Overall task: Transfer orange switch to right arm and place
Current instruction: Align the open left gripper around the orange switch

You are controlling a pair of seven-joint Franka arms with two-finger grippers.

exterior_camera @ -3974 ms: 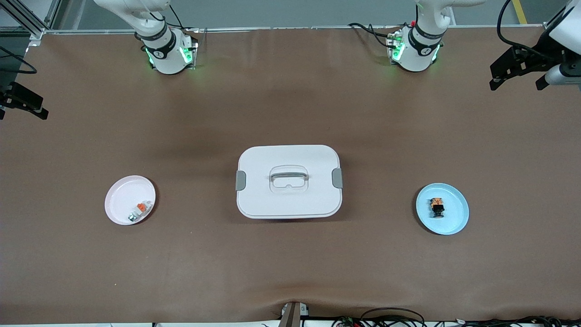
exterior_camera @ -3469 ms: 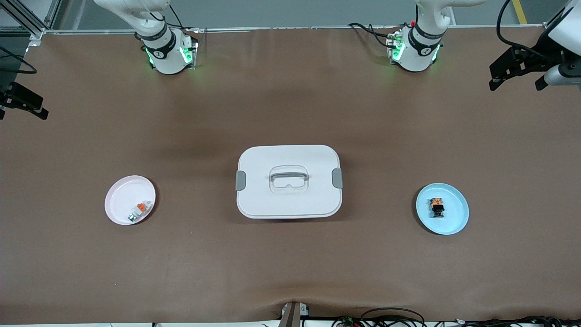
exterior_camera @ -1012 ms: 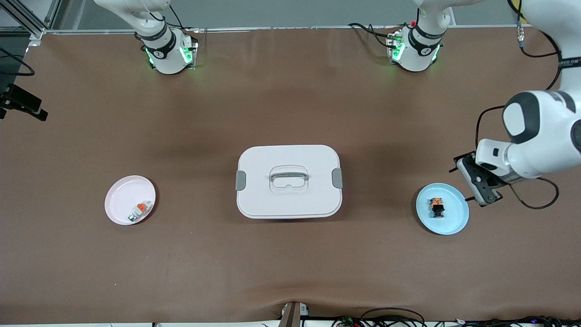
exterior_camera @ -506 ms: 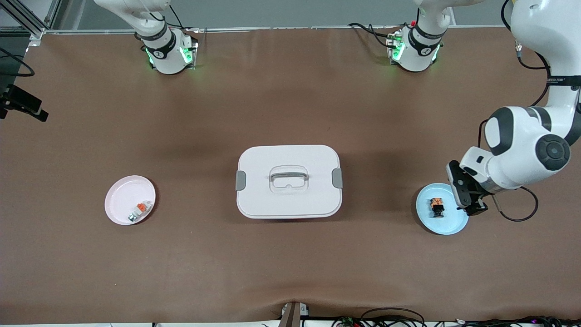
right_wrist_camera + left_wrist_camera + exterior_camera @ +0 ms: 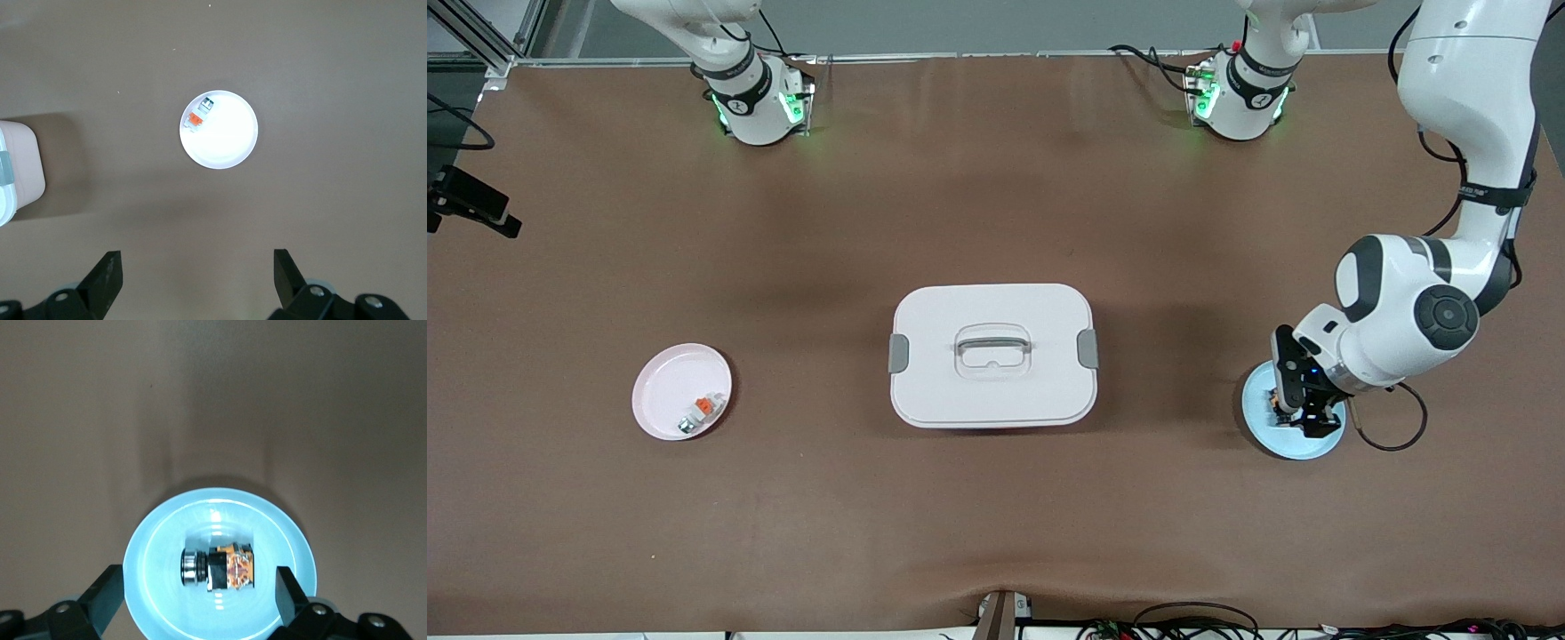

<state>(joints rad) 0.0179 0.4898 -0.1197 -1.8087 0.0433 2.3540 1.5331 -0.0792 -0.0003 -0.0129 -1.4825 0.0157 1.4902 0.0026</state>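
Since a moment ago, the left arm has swung down from the edge of the surface, and now the left claw (image 5: 1294, 404) hangs low over the blue plate (image 5: 1267, 433). Nothing else has moved.

The orange switch (image 5: 220, 568) lies on its side in the middle of the blue plate, toward the left arm's end of the surface. In the left wrist view the claw's two fingers (image 5: 103, 593) are spread wide, one on each side of the switch, and they do not touch it. From the front the claw covers most of the switch, so I cannot be sure how low the fingers sit.

I think this is the first step: the left arm is getting ready to pick up the switch. Next the claw likely needs to go down a bit more and then close on the switch. The switch is round and small, so it could roll or slip if the fingers close off-centre.

The right arm (image 5: 694, 22) waits. The right claw (image 5: 197, 283) is spread open and holds nothing, high up and off to the side of the white plate (image 5: 230, 143), which has a small grey part with an orange tab (image 5: 200, 113) on it. A white box with a lid (image 5: 993, 356) sits in the middle of the surface, between the two plates
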